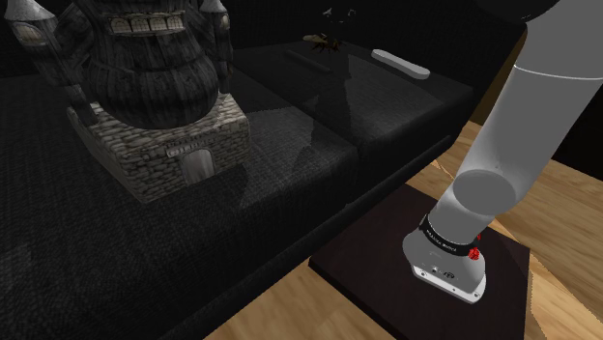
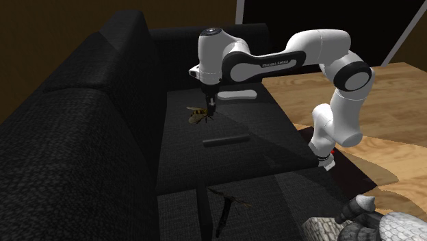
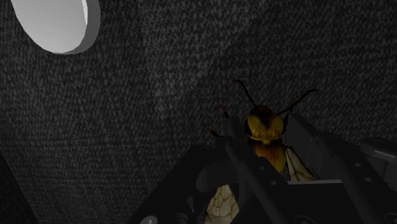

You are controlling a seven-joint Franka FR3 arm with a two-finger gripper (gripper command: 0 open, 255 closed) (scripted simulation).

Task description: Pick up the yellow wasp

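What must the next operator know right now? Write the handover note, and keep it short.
Gripper: low over the sofa seat, right at the wasp. I cannot tell whether it has closed on it.
Wasp: yellow-brown, lying on the black seat cushion near the backrest, not lifted.
Nearby: a pale flat bar lies apart from the wasp on the same cushion. A stone castle model stands further along the seat.
Done: the approach to the wasp.
Left: confirm the grip, then lift the wasp off the cushion.
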